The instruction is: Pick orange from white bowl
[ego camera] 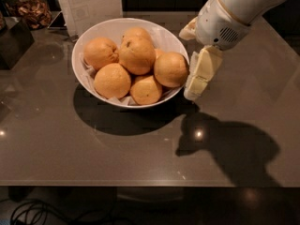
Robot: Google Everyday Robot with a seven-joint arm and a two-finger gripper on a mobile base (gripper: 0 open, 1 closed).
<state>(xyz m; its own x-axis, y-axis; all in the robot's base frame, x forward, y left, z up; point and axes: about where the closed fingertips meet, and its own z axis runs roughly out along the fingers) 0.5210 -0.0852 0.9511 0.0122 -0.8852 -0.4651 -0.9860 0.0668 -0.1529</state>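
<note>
The white bowl (pixel 89 41) stands on the dark table, lined with white paper and holding several oranges. The plain pale orange (pixel 171 69) lies at the bowl's right side, against the rim. An orange with a dark stem dot (pixel 137 55) sits on top in the middle. My gripper (pixel 198 78) hangs from the white arm just outside the bowl's right rim, level with the plain orange and beside it. It holds nothing that I can see.
A white paper sign (pixel 89 3) stands behind the bowl. A dark box (pixel 11 41) and a container of brown snacks (pixel 33 8) are at the far left. The table's front edge (pixel 140 185) runs along the bottom, with cables on the floor below.
</note>
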